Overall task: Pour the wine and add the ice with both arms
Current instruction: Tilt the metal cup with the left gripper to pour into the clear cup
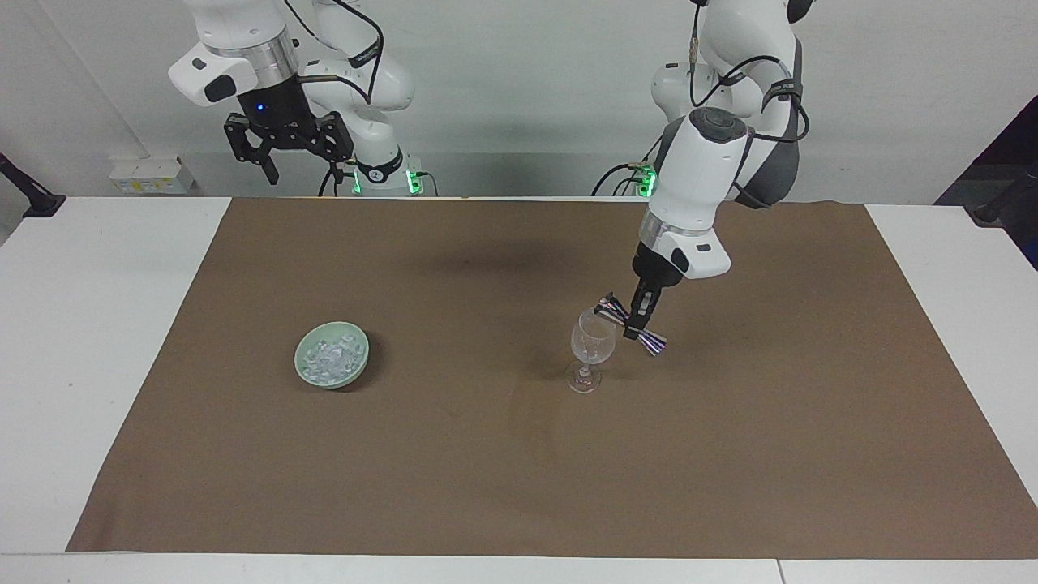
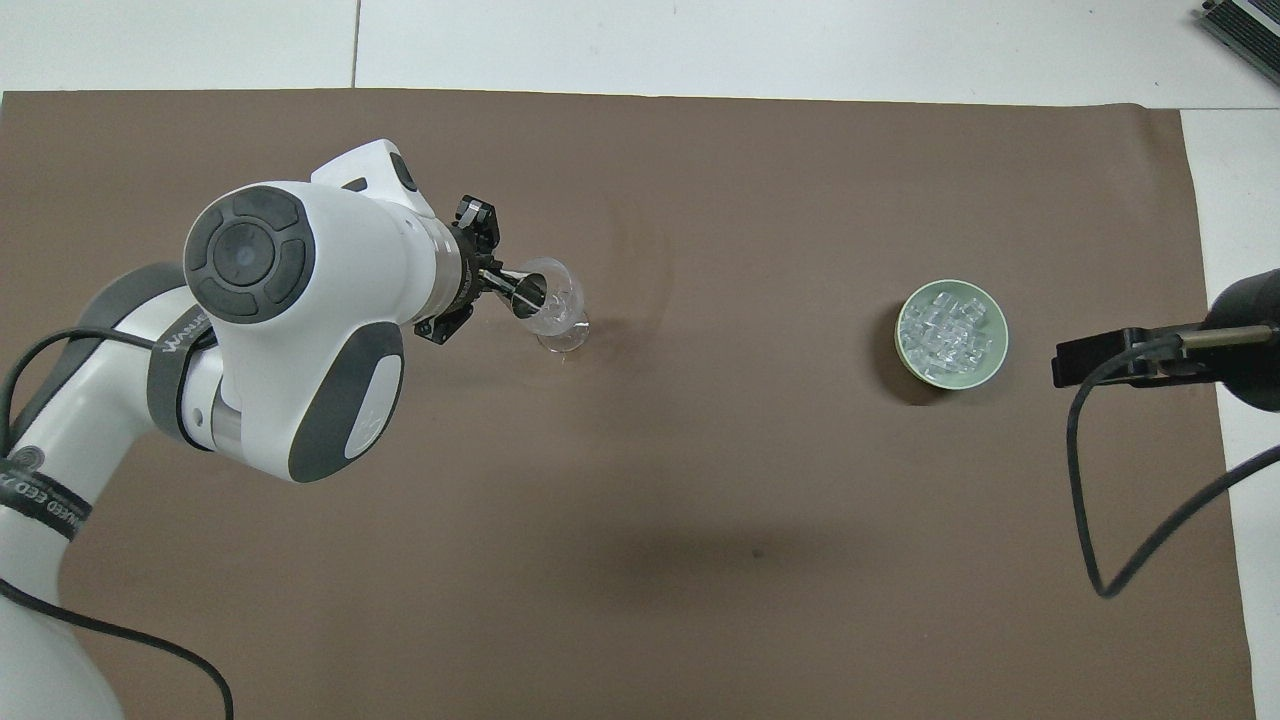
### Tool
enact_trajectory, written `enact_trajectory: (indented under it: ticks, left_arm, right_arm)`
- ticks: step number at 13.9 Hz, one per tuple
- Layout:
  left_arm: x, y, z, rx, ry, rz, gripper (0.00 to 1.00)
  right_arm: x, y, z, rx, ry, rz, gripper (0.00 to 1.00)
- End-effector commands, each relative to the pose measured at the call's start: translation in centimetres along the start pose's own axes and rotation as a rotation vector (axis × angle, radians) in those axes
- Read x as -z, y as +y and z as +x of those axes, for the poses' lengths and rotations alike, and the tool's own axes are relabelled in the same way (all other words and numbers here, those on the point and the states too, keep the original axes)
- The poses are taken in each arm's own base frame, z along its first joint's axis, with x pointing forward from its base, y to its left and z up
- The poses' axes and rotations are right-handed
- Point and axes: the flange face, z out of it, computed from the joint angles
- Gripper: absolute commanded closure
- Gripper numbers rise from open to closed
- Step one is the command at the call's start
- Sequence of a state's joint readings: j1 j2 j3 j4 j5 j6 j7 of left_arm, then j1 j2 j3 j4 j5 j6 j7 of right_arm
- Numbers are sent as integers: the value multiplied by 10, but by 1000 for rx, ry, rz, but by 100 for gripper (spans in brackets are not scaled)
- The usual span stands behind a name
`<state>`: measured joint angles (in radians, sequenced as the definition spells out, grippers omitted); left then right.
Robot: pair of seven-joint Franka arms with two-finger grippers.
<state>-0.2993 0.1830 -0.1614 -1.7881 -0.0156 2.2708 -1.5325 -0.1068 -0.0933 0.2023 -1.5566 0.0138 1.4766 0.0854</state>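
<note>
A clear stemmed wine glass (image 1: 590,347) (image 2: 556,310) stands on the brown mat toward the left arm's end of the table. My left gripper (image 1: 640,321) (image 2: 482,283) is shut on the waist of a shiny double-ended jigger (image 1: 632,324) (image 2: 527,291). The jigger is tilted, with one mouth over the glass's rim. No wine can be made out in the glass or the jigger. The ice (image 1: 329,357) (image 2: 947,330) fills a pale green bowl (image 1: 300,362) (image 2: 901,345) toward the right arm's end. My right gripper (image 1: 297,165) (image 2: 1122,360) waits open, raised high over the table's edge by its base.
The brown mat (image 1: 519,470) covers most of the white table (image 1: 97,341). A black cable (image 2: 1085,500) hangs from the right arm over the mat's edge. Bare mat lies between glass and bowl.
</note>
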Motion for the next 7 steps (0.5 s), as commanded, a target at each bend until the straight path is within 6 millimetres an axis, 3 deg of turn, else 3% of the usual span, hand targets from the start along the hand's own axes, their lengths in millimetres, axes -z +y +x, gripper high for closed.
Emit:
enact_trajectory:
  ticks: [1, 7]
  left_arm:
    - [1, -2, -7, -44, 37, -14, 100]
    - [1, 3, -11, -82, 77, -55, 100]
  right_arm:
    - [1, 4, -1, 10, 0, 18, 0]
    - [1, 4, -1, 10, 0, 18, 0]
